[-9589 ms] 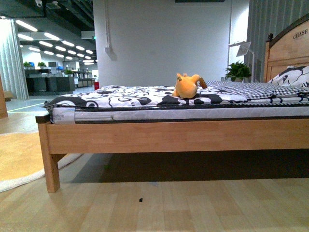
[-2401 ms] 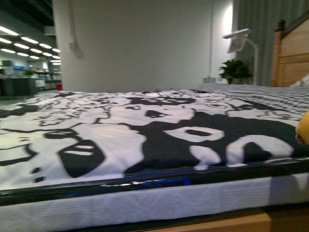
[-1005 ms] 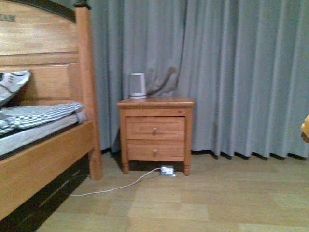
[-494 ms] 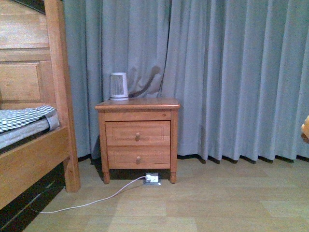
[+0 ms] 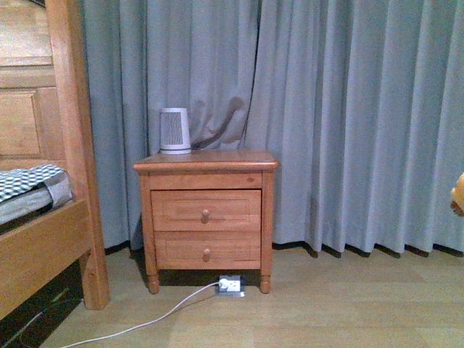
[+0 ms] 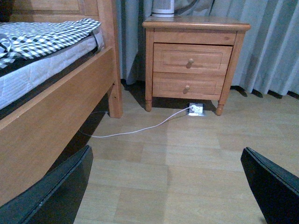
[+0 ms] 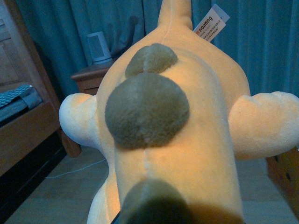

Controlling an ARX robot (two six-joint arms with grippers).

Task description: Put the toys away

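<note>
The orange-yellow plush animal (image 7: 187, 140) fills the right wrist view, showing olive-brown pads and a white tag near its tail. My right gripper is shut on it, with its fingers hidden under the soft body. In the front view only a sliver of the plush (image 5: 457, 197) shows at the right edge. My left gripper (image 6: 168, 186) is open low over the wood floor. Its dark fingers (image 6: 56, 191) stand far apart with nothing between them.
A wooden nightstand (image 5: 206, 210) with two drawers stands against the grey curtain (image 5: 348, 123), with a small white appliance (image 5: 175, 131) on top. The bed's post (image 5: 69, 145) is at the left. A power strip (image 5: 230, 285) and white cable (image 5: 145, 322) lie on the floor.
The plush has left the bed, and a sliver of it stays at the view's right edge. The front view swung from the mattress to the nightstand, which now looks slightly nearer and further left.
</note>
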